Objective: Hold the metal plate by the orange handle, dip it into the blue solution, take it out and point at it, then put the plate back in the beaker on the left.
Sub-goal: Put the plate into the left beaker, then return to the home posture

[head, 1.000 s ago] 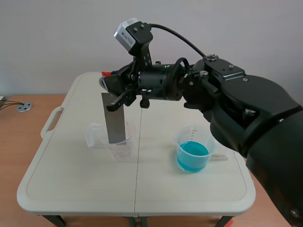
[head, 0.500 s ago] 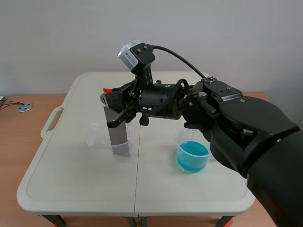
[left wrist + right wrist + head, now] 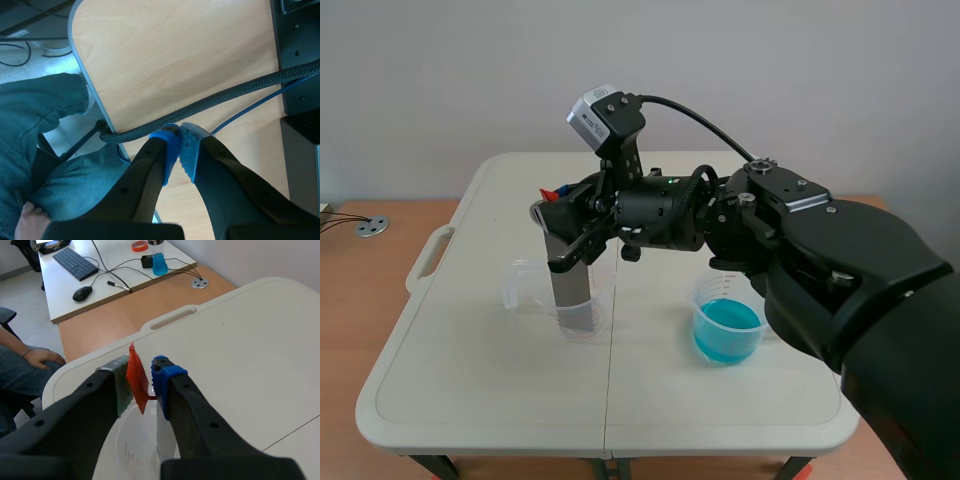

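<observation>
My right arm reaches across from the right side of the scene to the empty beaker at the table's left. Its gripper is starting to open around the orange handle of the grey metal plate. The plate stands nearly upright with its lower end inside that beaker. In the right wrist view the orange handle sits between the two pads, above the beaker's clear rim. The beaker of blue solution stands apart at the right. My left gripper is shut on nothing, away from the table.
The white folding table has a carry handle at its left edge. Under my left gripper lie a wooden desk, a black braided cable and a seated person's jeans. A desk with a keyboard lies beyond the table.
My right gripper has come down with the plate, and the plate's lower end now sits deeper in the left beaker. Over the last half second it barely moved.
</observation>
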`<state>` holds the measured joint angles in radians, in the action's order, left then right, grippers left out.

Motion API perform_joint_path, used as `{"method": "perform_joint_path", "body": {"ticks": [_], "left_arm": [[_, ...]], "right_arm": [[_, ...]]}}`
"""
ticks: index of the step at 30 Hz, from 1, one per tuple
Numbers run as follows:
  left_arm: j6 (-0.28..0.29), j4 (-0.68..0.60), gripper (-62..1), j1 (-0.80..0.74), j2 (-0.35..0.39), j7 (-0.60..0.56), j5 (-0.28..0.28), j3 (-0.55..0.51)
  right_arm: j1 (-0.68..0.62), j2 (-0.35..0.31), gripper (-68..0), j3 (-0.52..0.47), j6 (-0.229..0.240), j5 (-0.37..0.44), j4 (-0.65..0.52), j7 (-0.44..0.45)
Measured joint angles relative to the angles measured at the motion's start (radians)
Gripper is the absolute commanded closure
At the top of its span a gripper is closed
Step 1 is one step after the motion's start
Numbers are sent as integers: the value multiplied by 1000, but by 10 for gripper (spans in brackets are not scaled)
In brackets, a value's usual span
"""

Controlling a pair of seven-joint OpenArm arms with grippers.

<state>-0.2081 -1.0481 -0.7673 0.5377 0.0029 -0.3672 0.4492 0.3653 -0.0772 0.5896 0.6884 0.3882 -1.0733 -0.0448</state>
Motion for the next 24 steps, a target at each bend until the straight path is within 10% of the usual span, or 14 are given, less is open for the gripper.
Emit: {"method": "perform_joint_path", "body": {"ticks": [3,6,10,24], "left_arm": [[0,7,-229,0,0,0,30,0],[0,10,-618,0,0,2,97,0],[-1,13,-623,0,0,8,101,0],[-1,14,-623,4,2,0,101,0]], "right_arm": [[1,0,-378,0,0,-3,0,0],[5,0,-514,0,-2,-7,0,2],[9,0,-664,0,-69,-7,0,30],[24,-27,-663,-31,-106,-27,-5,24]]}}
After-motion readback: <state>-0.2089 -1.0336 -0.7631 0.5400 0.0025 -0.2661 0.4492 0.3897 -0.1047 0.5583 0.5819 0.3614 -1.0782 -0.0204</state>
